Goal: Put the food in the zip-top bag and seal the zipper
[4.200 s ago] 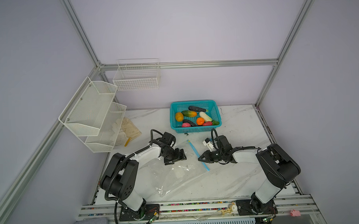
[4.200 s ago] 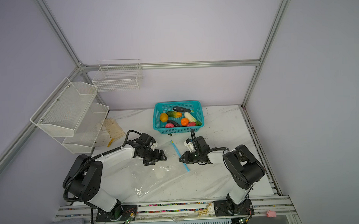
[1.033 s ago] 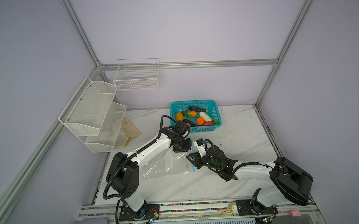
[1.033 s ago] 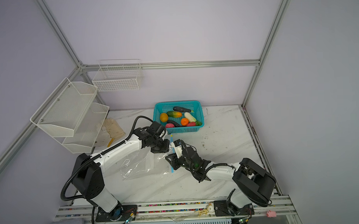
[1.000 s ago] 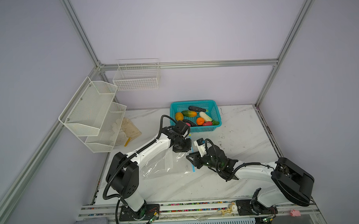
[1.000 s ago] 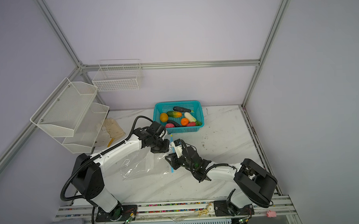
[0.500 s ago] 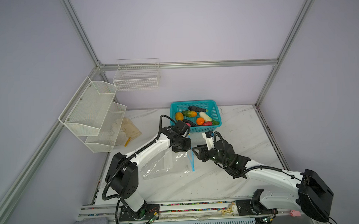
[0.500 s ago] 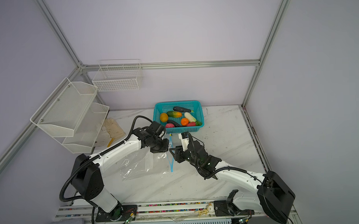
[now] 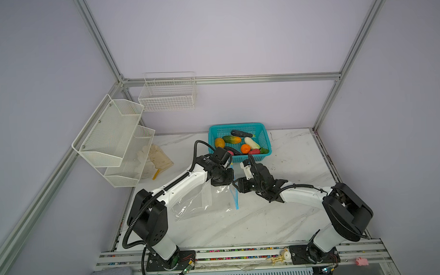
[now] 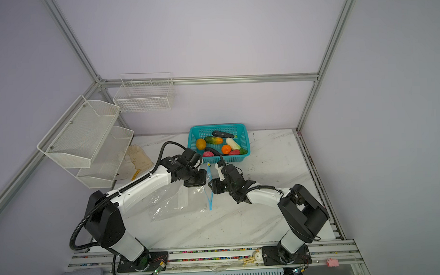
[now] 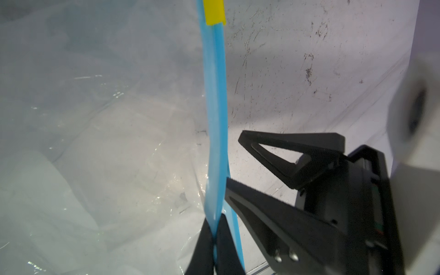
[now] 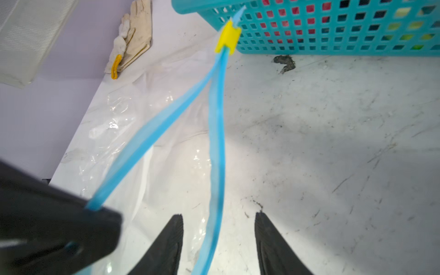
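Crinkly clear bag (image 11: 95, 142), smooth blue zipper (image 11: 215, 119) tight in left gripper (image 11: 215, 234); right gripper (image 12: 219, 214) half-open.

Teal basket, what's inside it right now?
The basket holds a mango, cucumber, eggplant, radish, orange and pink-red pieces. Anything beneath them is covered.

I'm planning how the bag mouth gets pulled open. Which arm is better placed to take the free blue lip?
Right, most likely. The right gripper stands open with the free zipper lip running between its fingers; the left gripper is shut on the other lip.
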`<state>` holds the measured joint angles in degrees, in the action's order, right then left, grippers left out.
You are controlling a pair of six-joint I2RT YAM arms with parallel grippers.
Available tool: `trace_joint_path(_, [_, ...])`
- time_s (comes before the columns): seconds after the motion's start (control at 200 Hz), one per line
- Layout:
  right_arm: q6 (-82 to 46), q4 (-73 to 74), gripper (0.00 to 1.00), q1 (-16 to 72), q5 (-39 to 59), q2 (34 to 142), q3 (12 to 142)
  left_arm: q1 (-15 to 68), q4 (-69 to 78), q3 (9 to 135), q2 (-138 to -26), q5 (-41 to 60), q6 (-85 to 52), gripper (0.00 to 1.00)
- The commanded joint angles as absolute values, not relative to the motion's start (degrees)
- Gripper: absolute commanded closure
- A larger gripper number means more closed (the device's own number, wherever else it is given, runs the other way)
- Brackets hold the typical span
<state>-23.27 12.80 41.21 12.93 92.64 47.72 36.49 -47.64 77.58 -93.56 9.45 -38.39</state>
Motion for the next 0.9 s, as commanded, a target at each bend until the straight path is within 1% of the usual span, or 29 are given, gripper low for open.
trace_joint_path(0.0, [-21.81,12.54,0.48,39.19,14.55,95.69,49.46,36.3,-46.58,79.81,-91.02,8.7,-39.26,1.0])
trace_joint_path(0.255, [-21.63,13.09,0.48,36.76,14.61,100.08,50.4,36.21,-47.93,80.66,-90.34,8.16,-39.4,1.0])
trace_joint_path(0.53, [-20.74,12.95,0.47,36.66,15.04,101.24,51.93,36.12,-49.05,82.46,-91.78,8.58,-38.67,1.0])
trace_joint_path(0.715, [-20.84,10.2,0.44,36.65,16.26,97.38,51.69,35.61,-49.05,82.6,-93.03,8.61,-38.52,1.0])
trace_joint_path(0.895, [-20.11,6.14,0.41,35.98,15.06,92.09,51.54,35.33,-48.96,82.79,-93.84,8.95,-38.5,1.0])
